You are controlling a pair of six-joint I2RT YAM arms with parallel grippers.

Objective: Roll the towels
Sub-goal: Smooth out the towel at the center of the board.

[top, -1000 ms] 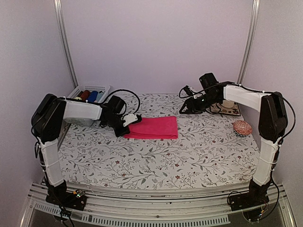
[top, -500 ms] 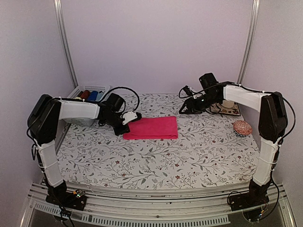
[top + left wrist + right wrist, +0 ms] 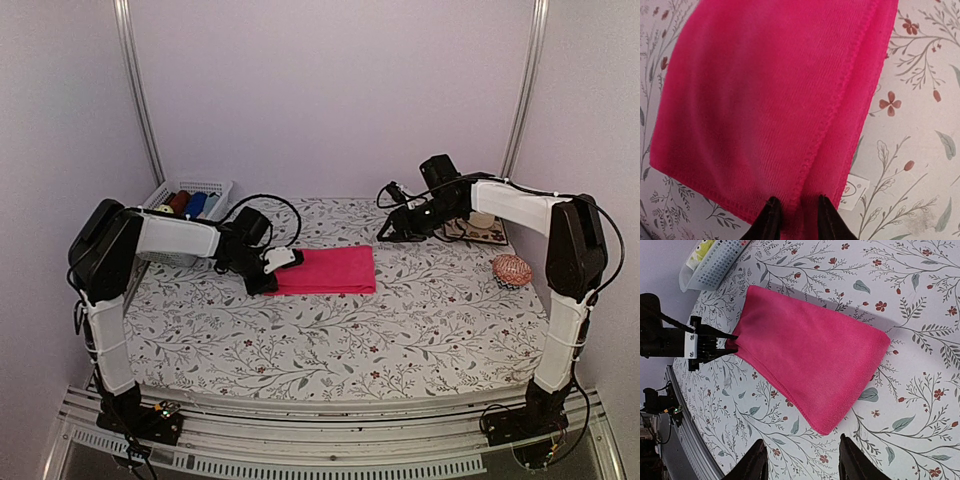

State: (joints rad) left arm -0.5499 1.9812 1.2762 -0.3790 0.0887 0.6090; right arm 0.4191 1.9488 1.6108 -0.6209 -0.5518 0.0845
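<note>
Jaws of the left gripper (image 3: pixel 796 215) set narrow, around the hem of the hot pink towel (image 3: pixel 765 100) at bottom centre, towel folded flat on the floral table (image 3: pixel 330 340) left of middle in the top view, right gripper (image 3: pixel 802 450) spread wide and holding nothing, above bare table just beyond the towel's other end, white basket (image 3: pixel 203 187) upper left.

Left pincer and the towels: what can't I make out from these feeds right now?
1. Whether the left pincer has clamped the pink towel: the left wrist view's bottom edge cuts off the fingers, and it is too small in the top view.
2. Most of the lime-yellow towel: the right wrist view shows only a scrap, behind the basket wall and cut by the top edge.
3. The print on the label: too small in the left wrist view.
</note>
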